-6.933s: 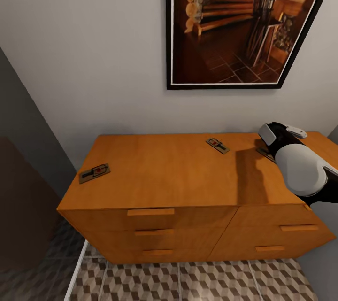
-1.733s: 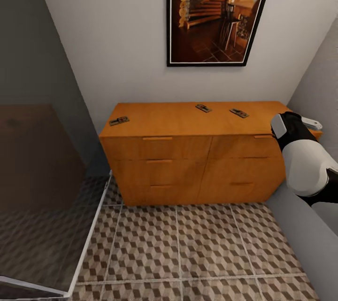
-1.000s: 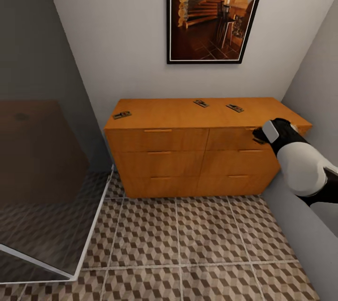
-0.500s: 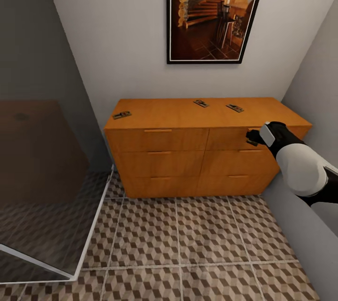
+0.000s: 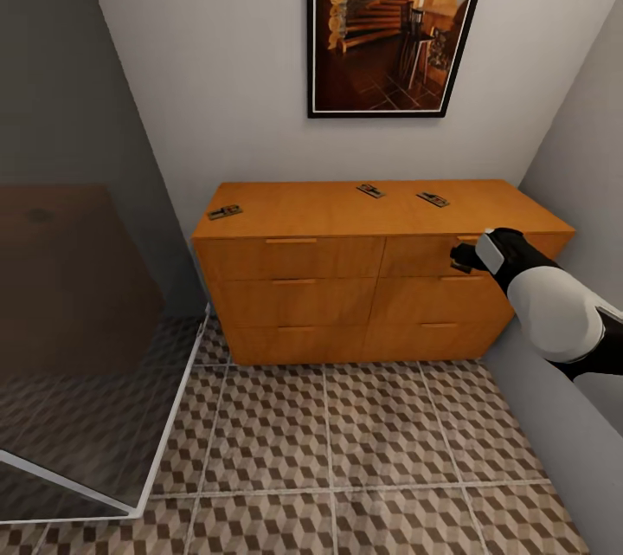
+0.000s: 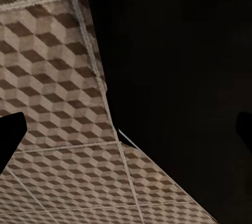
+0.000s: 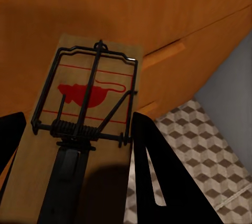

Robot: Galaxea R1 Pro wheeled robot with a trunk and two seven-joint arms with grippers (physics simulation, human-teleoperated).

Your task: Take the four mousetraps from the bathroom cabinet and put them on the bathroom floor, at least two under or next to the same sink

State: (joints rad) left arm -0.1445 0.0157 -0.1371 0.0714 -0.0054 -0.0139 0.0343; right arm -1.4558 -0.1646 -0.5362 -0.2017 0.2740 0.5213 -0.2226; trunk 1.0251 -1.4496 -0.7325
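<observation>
Since half a second ago the right gripper [image 5: 459, 259] has edged slightly toward 9 o'clock across the upper right drawer front; head camera unchanged. Its fingers [image 7: 152, 177] are pinched on a held mousetrap [image 7: 84, 129], one dark finger on each long edge of the tan board, wire frame and red spot facing the wrist camera. In the head view this trap is only a dark speck at the fingertips, so the grip is read from the wrist view.

Cabinet [image 5: 346, 295]: all six drawers appear shut. On its top lie three traps, flat: left mousetrap [image 5: 225, 212] near the 9 o'clock end, middle mousetrap [image 5: 370, 190] and right-hand mousetrap [image 5: 433, 199] near each other toward the rear, right of centre.

Left gripper [image 6: 126, 129]: dark finger tips at opposite frame edges, spread wide, nothing between them, over the bathroom floor [image 6: 47, 77].

Bathroom floor [image 5: 346, 451] lies at 6 o'clock of the cabinet.
</observation>
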